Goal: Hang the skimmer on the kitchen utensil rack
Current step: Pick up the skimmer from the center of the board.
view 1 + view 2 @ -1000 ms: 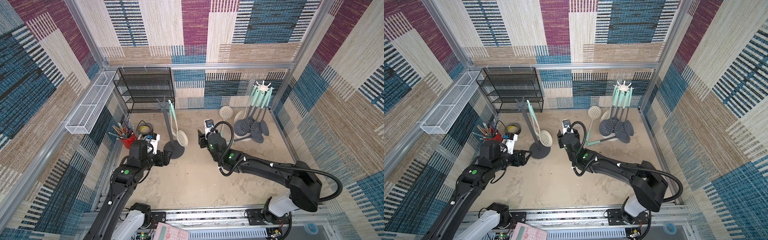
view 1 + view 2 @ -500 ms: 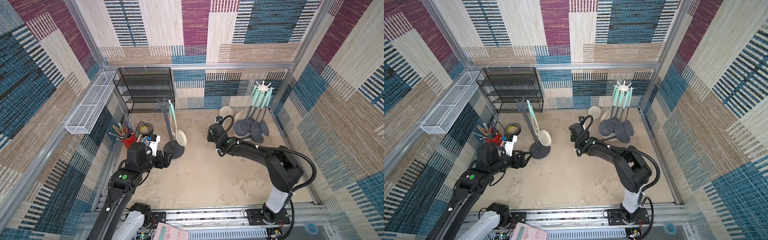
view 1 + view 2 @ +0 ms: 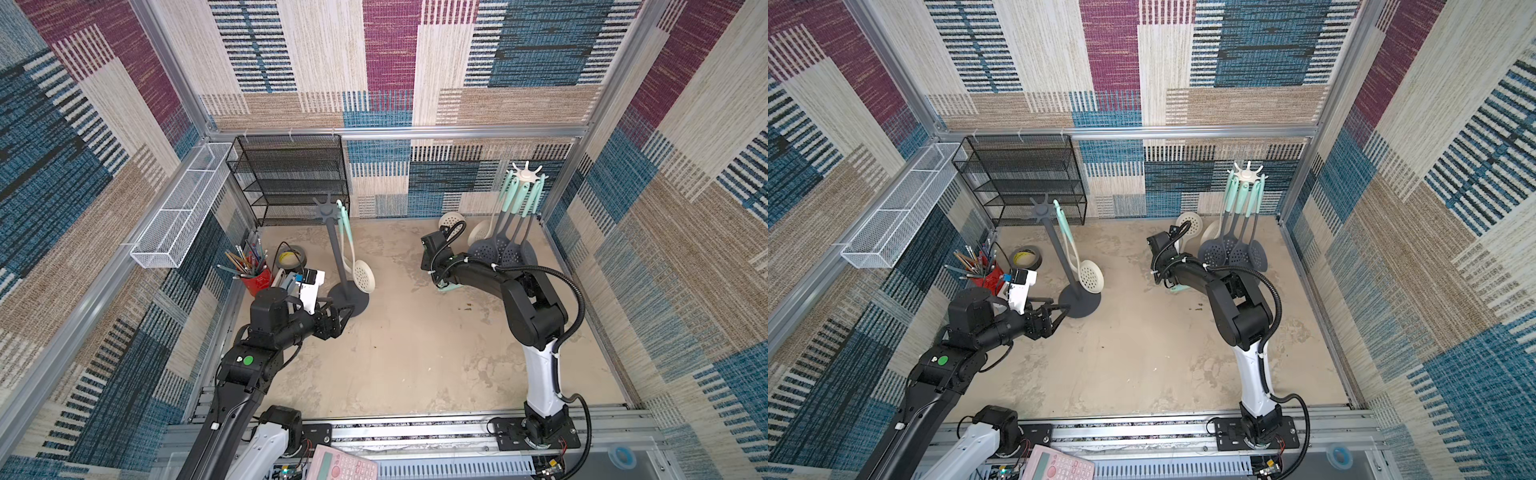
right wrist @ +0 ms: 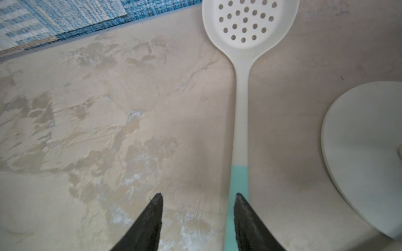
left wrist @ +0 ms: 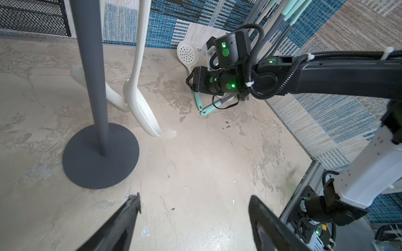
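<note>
worktop [image 3: 407, 353]: beige, mottled, worn. standing on it: grey rack base [image 3: 348, 300], white rack base [image 4: 365, 152], black mesh shelf [image 3: 291, 183], red pencil cup [image 3: 257, 282], tape roll [image 3: 292, 258]. cream skimmer [image 4: 241, 87] lies flat beside the white base, apart.

The left arm [image 3: 270, 328] reaches low and forward from its base, the left gripper [image 5: 193, 200] held roughly level with its jaws spread wide. The right arm [image 3: 528, 307] bends sharply at the elbow and stretches away inward, the right gripper [image 4: 198, 195] apparently tipped downward, jaws parted.
</note>
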### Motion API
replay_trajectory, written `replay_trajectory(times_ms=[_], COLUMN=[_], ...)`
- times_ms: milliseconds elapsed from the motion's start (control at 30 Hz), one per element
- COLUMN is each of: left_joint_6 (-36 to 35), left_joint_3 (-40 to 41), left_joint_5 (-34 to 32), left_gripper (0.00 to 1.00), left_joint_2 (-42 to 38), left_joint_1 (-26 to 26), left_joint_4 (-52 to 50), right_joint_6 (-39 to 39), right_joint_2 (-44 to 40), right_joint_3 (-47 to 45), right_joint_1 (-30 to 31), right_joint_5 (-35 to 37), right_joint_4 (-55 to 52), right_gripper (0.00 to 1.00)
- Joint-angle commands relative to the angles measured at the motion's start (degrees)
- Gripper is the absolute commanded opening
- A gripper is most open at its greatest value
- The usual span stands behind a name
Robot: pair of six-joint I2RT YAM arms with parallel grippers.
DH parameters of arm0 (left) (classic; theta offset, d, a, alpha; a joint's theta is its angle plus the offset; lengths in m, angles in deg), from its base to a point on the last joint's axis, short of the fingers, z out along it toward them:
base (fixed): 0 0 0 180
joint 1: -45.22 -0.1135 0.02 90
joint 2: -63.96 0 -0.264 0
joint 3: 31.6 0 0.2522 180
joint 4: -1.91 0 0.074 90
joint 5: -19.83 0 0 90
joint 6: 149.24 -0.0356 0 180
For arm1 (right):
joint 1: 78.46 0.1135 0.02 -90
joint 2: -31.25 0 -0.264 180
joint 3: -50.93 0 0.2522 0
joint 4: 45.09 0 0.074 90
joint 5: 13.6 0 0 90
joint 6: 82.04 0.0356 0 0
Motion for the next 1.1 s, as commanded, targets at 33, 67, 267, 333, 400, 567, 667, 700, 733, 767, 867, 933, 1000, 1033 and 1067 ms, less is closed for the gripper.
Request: replay_trajectory(times_ms=[33, 67, 267, 333, 400, 567, 667, 700, 733, 767, 867, 933, 1000, 1033, 1067], left_joint_6=[0.3, 0.3, -0.2, -0.3, -0.2, -0.3, -0.2, -0.2, -0.1, -0.1, -0.1, -0.2, 0.0, 0.1, 0.2], left_joint_3=[-0.1, -0.1, -0.3, -0.3, -0.3, -0.3, -0.3, -0.3, -0.3, -0.3, -0.3, -0.2, -0.2, -0.2, -0.2], left_joint_5=[1.2, 1.3, 1.2, 1.5, 1.4, 1.6, 1.7, 1.8, 1.8, 1.8, 2.0, 2.1, 2.0, 2.0, 1.9], left_gripper=[0.81, 0.81, 0.81, 0.81, 0.81, 0.81, 0.81, 0.81, 0.81, 0.81, 0.81, 0.81, 0.81, 0.81, 0.81], left_joint_2=[0.6, 0.7, 1.3, 1.4, 1.3, 1.2, 1.2, 1.1, 1.1, 1.2, 1.0, 0.8, 0.8, 0.8, 0.9], left_joint_1=[0.0, -0.1, 0.0, -0.1, 0.0, 0.0, 0.0, 0.0, 0.0, 0.0, 0.0, 0.0, 0.0, 0.0, 0.0], left_joint_4=[1.5, 1.6, 1.5, 1.3, 1.4, 1.3, 1.5, 1.5, 1.4, 1.5, 1.5, 1.5, 1.5, 1.5, 1.5], right_joint_6=[0.6, 0.6, 1.7, 2.2, 2.6, 3.0, 2.9, 3.0, 3.0, 3.1, 3.2, 3.5, 4.3, 4.8, 5.1], right_joint_2=[3.0, 3.7, 6.9, 7.6, 7.8, 6.5, 5.4, 5.0, 4.5, 4.0, 2.2, 0.9, -0.6, -1.3, -2.0], right_joint_3=[2.8, 3.4, 6.4, 7.1, 7.1, 4.9, 2.5, 1.9, 1.3, 0.7, -0.8, -1.7, -2.8, -3.6, -4.1], right_joint_1=[-1.3, -1.5, -2.9, -3.1, -3.1, -3.1, -3.1, -3.1, -3.0, -2.8, -2.3, -1.7, -1.2, -0.8, -0.5], right_joint_5=[-1.3, -1.6, -3.6, -4.2, -4.9, -5.9, -8.0, -8.6, -9.1, -9.3, -11.3, -12.6, -14.1, -14.7, -15.2], right_joint_4=[-2.8, -3.1, -4.7, -5.5, -5.8, -5.3, -4.4, -4.2, -3.9, -3.6, -2.7, -2.5, -1.8, -1.4, -1.2], right_gripper=[0.54, 0.54, 0.52, 0.49, 0.48, 0.42, 0.31, 0.28, 0.24, 0.22, 0.11, 0.07, 0.07, 0.07, 0.06])
